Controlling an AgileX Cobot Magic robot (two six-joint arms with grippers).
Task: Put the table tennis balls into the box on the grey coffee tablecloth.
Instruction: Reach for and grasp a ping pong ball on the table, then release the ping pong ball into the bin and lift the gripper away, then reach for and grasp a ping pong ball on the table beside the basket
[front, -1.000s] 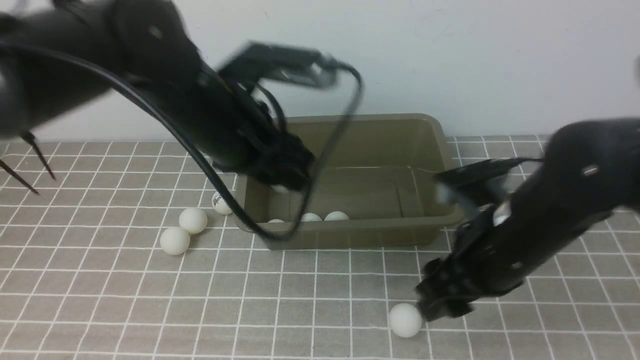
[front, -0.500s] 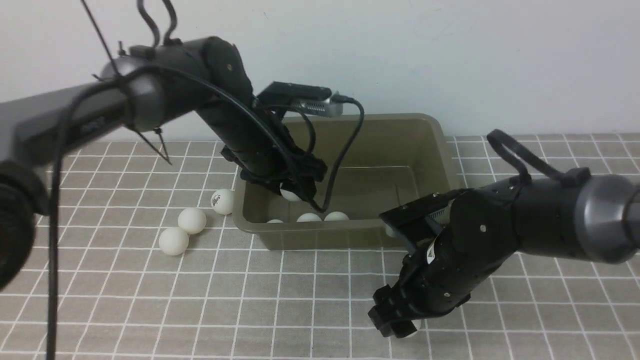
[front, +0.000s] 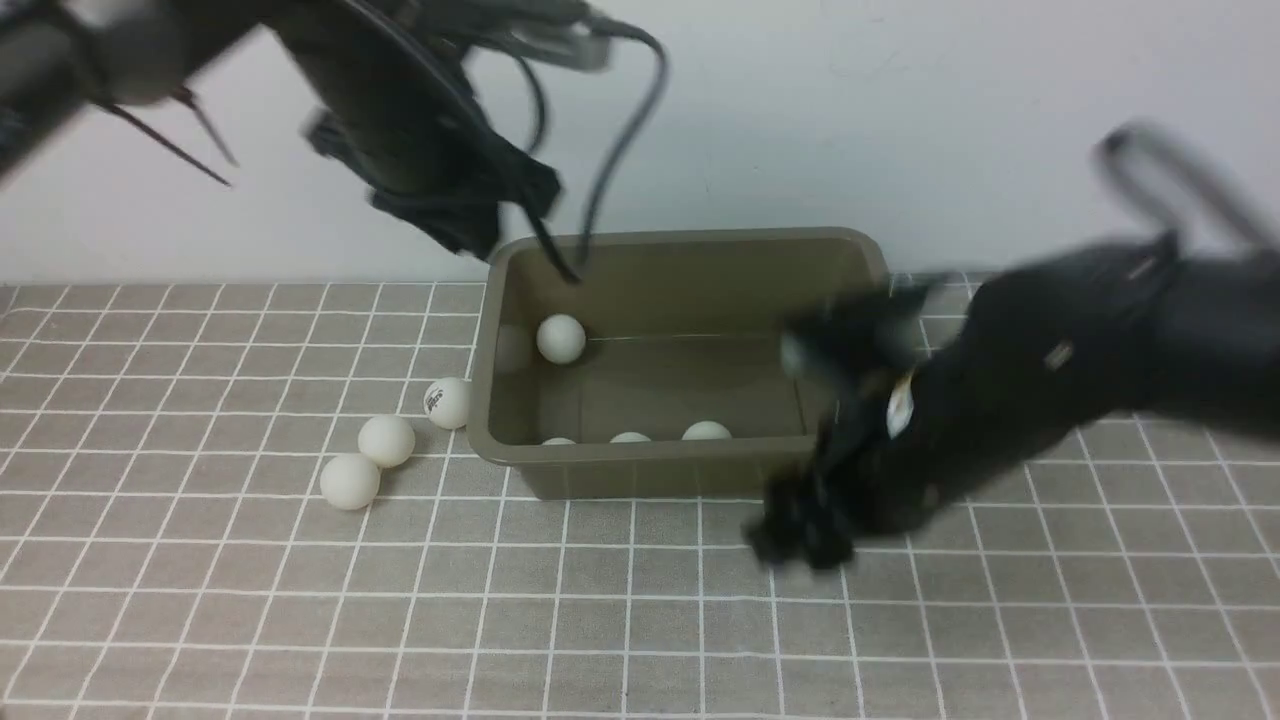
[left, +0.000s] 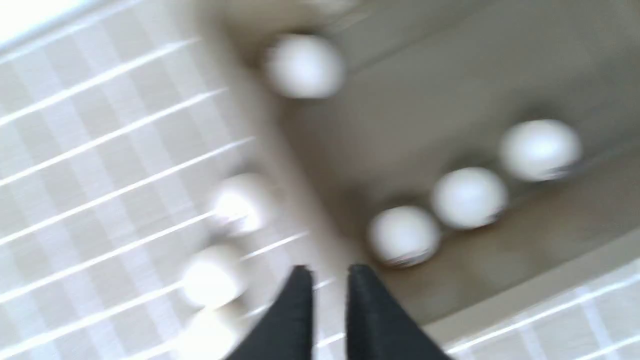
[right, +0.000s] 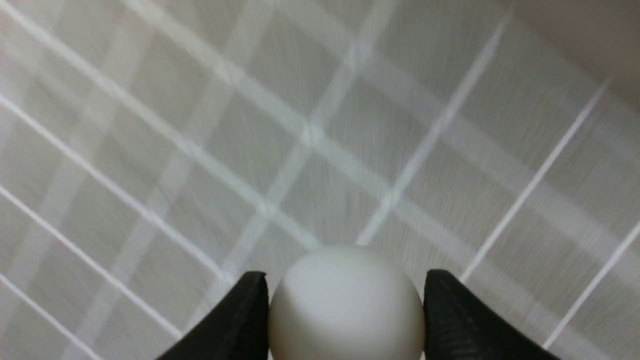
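Note:
The olive-green box (front: 690, 465) stands on the grey coffee tablecloth (front: 250, 600). Inside it, one table tennis ball (front: 560, 338) is near the left wall and three more (front: 630, 437) lie along the near wall. Three balls (front: 386, 440) sit on the cloth left of the box. My left gripper (front: 475, 225) is blurred, high above the box's far left corner; in the left wrist view its fingers (left: 300, 290) stand almost together with nothing between them. My right gripper (front: 800, 535), blurred at the box's near right corner, is shut on a white ball (right: 345, 305) held above the cloth.
A pale wall rises just behind the box. The left arm's black cable (front: 610, 150) hangs over the box's far left corner. The checked cloth runs on past the box on both sides and towards the front.
The left gripper let its ball drop into the box, rose away and closed. The right gripper closed on the ball at the front and has lifted it towards the box.

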